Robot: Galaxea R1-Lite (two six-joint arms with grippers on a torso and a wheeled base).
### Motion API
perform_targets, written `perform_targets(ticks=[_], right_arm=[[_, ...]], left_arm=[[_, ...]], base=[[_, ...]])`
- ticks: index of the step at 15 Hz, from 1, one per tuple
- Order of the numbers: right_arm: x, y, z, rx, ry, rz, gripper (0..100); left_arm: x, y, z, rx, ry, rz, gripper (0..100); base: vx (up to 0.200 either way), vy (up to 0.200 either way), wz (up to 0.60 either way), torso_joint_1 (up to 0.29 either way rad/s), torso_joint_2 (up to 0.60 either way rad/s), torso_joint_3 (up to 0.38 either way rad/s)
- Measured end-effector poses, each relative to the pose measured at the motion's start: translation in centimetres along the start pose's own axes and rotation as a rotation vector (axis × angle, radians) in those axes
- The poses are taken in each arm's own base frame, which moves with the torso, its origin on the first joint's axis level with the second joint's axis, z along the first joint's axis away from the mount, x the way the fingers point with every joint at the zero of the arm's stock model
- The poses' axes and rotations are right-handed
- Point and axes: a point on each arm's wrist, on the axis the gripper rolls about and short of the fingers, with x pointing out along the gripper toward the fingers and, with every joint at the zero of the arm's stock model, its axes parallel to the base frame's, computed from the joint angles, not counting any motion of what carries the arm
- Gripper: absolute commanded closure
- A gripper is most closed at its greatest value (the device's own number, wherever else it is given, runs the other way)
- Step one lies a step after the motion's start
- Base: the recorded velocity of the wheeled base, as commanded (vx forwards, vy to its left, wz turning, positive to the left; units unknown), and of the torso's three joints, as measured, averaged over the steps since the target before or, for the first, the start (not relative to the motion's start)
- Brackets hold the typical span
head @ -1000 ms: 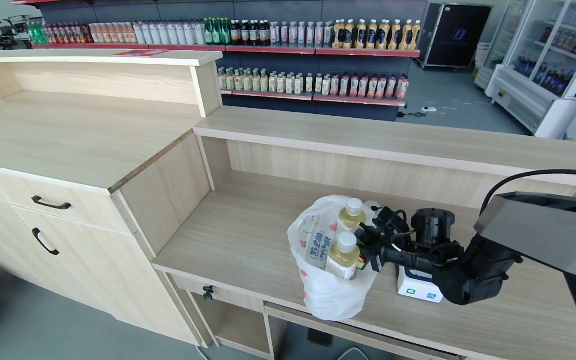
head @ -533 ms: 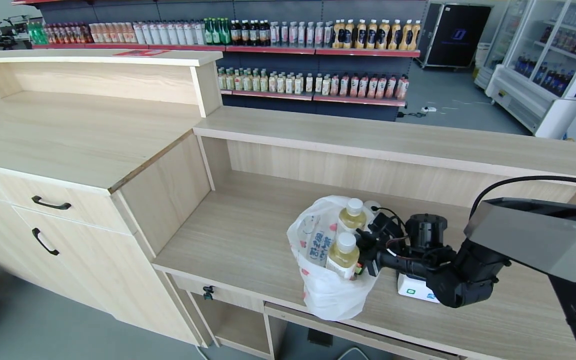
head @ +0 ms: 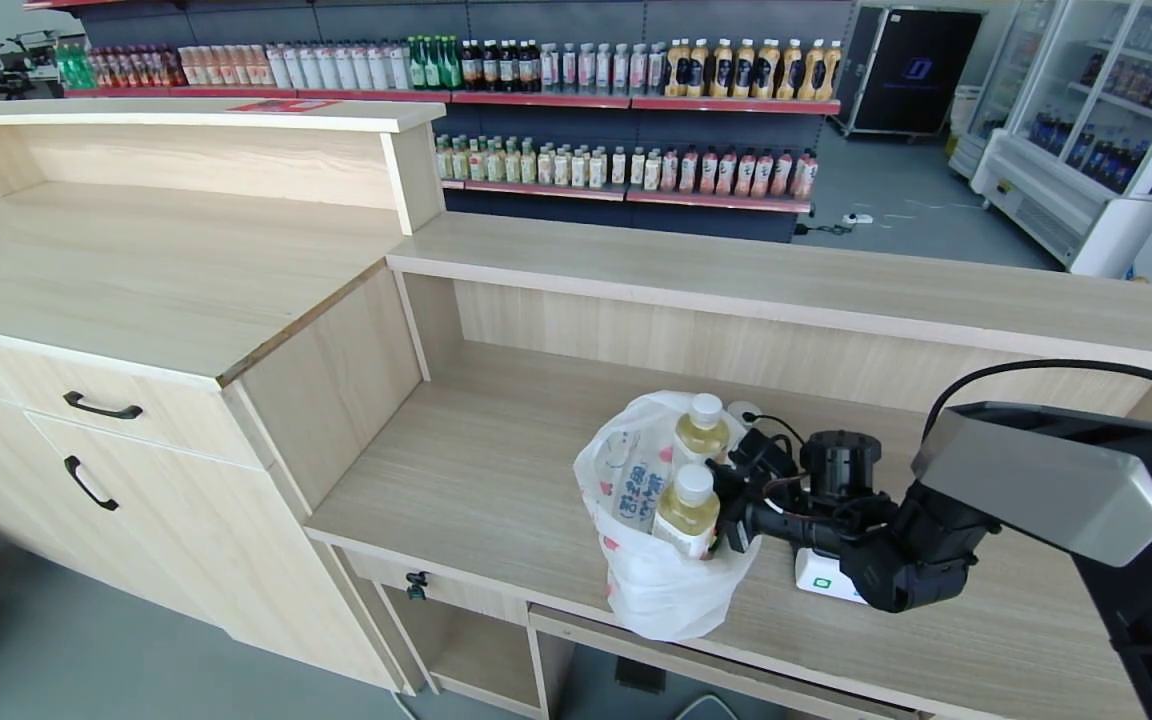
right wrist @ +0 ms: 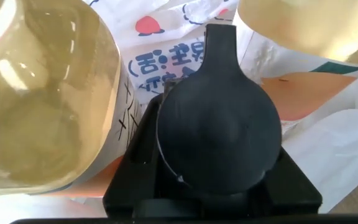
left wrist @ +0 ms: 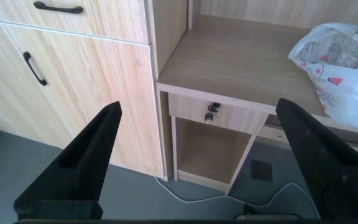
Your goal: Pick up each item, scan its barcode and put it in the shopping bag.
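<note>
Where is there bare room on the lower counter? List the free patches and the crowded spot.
Free: the lower counter from its left side wall to the shopping bag; the strip behind the bag along the back panel. Crowded: the bag, the right end effector and the white scanner sit close together near the front edge.

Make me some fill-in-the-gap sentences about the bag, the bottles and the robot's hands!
1. The nearer bottle has a ___ cap.
2. It stands inside the plastic ___.
3. The left gripper is ___.
Missing words: white; bag; open.
</note>
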Motion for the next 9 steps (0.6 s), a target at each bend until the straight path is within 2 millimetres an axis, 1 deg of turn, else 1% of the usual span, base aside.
perform_targets(ticks=[4,9], right_arm=[[0.27,-0.12,-0.20,0.000,-0.002,-0.001,100],[0.11,-0.33,-0.24,0.007,0.008,-0.004,100]], left_arm=[[0.00,0.00,0.00,0.000,0.000,0.000,0],[0.00,0.00,0.00,0.000,0.000,0.000,0]], base=[[0.000,0.000,0.00,0.000,0.00,0.000],[0.000,0.000,0.00,0.000,0.00,0.000]])
